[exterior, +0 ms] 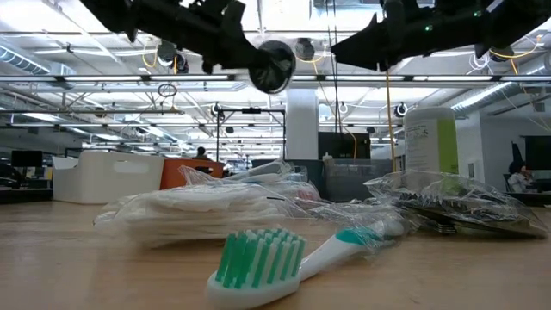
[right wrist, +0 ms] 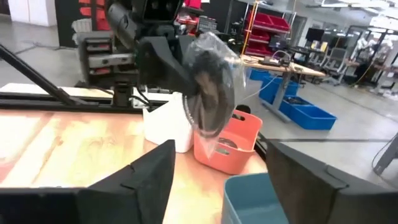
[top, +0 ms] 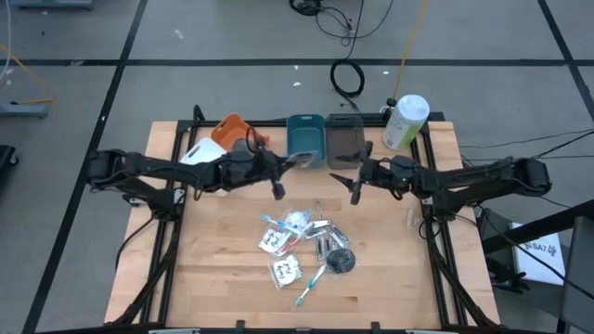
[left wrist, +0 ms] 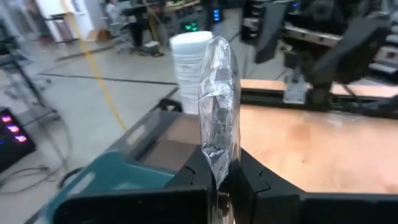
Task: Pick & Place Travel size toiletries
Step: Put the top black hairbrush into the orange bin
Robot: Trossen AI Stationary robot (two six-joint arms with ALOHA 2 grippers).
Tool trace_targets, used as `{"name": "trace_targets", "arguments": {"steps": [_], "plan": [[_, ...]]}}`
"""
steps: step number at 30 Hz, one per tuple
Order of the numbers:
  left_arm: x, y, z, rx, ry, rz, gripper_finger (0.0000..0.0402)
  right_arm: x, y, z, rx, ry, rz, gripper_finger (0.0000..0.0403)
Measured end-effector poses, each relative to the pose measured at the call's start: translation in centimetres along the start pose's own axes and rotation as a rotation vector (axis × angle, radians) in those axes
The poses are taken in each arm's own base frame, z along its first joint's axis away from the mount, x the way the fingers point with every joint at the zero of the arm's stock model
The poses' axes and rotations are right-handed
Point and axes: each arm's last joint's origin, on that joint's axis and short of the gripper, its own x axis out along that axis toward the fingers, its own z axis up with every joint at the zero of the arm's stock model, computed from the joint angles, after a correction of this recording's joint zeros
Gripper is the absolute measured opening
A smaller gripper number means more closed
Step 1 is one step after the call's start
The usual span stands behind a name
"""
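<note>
My left gripper [top: 286, 167] is shut on a dark grey round disc in clear wrap [left wrist: 217, 106], held in the air beside the teal bin [top: 304, 139]. The disc also shows in the low view [exterior: 274, 65] and the right wrist view [right wrist: 208, 93]. My right gripper [top: 348, 184] is open and empty, in the air facing the left gripper, in front of the grey bin [top: 343, 141]. On the table lies a pile of toiletries [top: 306, 241]: white packets [top: 274, 241], a teal-white toothbrush [top: 311, 286], a wrapped disc [top: 339, 262]. My left gripper pinches the wrapped disc by its side edge [left wrist: 217, 163] between its two fingers. The disc stands on edge beyond the fingertips, its wrap sticking out past them. It is lifted clear of the table.
An orange bin [top: 232, 128] and a white bin [top: 200, 153] stand at the far left, next to the teal and grey bins. A big white-and-green bottle [top: 406, 121] stands at the far right corner. Bare wood lies at the table's left and right sides.
</note>
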Motion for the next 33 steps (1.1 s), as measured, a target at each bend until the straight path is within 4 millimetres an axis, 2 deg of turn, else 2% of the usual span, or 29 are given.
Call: {"name": "trace_targets", "arguments": {"steps": [5, 9, 14, 19, 22, 26, 33], "plan": [[-1.8, 0.9, 0.4, 0.001, 0.077, 0.126, 0.0010, -0.8, -0.2, 0.4, 0.032, 0.008, 0.001, 0.0250], [-3.7, 1.7, -0.3, -0.034, 0.078, 0.214, 0.0010, -0.9, -0.2, 0.4, 0.031, 0.014, 0.002, 0.0244], [-6.6, 3.2, -3.4, -0.139, 0.051, 0.314, 0.0010, -0.9, -0.2, 0.4, 0.031, 0.014, 0.002, 0.0238], [-9.1, 5.0, -6.7, -0.344, -0.057, 0.411, 0.0010, -0.9, -0.2, 0.4, 0.032, 0.009, 0.001, 0.0237], [-9.9, 5.7, -8.4, -0.487, -0.132, 0.442, 0.0011, -0.9, -0.2, 0.5, 0.037, 0.005, 0.001, 0.0237], [-10.1, 6.4, -9.9, -0.584, -0.157, 0.480, 0.0012, -0.9, -0.2, 0.5, 0.054, 0.005, 0.000, 0.0237], [-9.7, 7.2, -9.7, -0.619, -0.172, 0.522, 0.0012, -0.9, -0.2, 0.5, 0.053, 0.005, 0.000, 0.0237]]}}
